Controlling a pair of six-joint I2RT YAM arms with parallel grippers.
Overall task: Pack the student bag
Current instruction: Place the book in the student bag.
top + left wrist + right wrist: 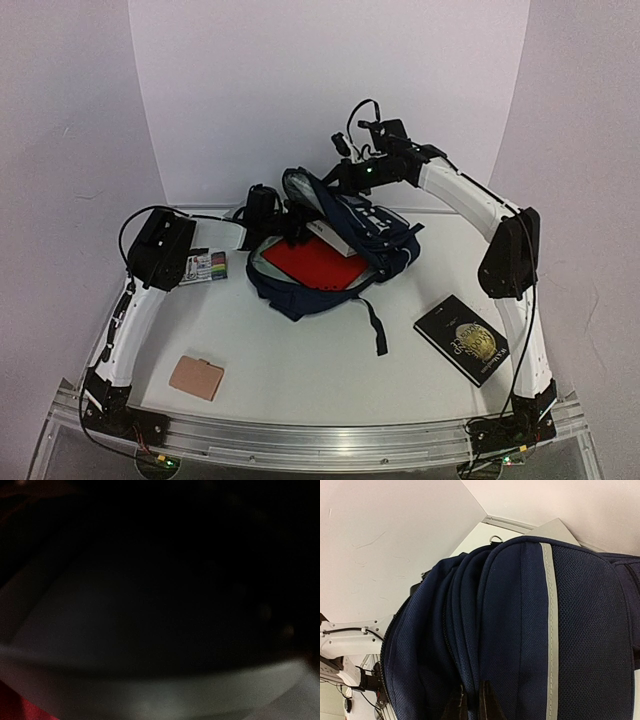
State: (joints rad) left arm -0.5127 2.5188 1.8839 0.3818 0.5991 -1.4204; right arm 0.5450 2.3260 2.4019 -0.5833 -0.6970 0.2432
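The student bag (pixel 330 245) is a dark navy backpack lying open in the middle of the table. A red notebook (pixel 315 262) and a white-edged book (pixel 342 240) show inside its mouth. My right gripper (pixel 337 180) is shut on a fold of the bag's upper fabric and holds the flap up. In the right wrist view its fingertips (pixel 470 706) pinch navy cloth next to the pale stripe (pixel 550 630). My left gripper (pixel 285 222) is at the bag's left opening, reaching inside. The left wrist view is nearly black, with only a pale surface (pixel 175 690) and a red corner (pixel 15 707).
A black book with a gold emblem (pixel 462 339) lies at the right front. A tan wallet-like pouch (pixel 196 377) lies at the left front. A pack of coloured markers (pixel 208 267) lies by the left arm. A black strap (pixel 376 325) trails toward the front.
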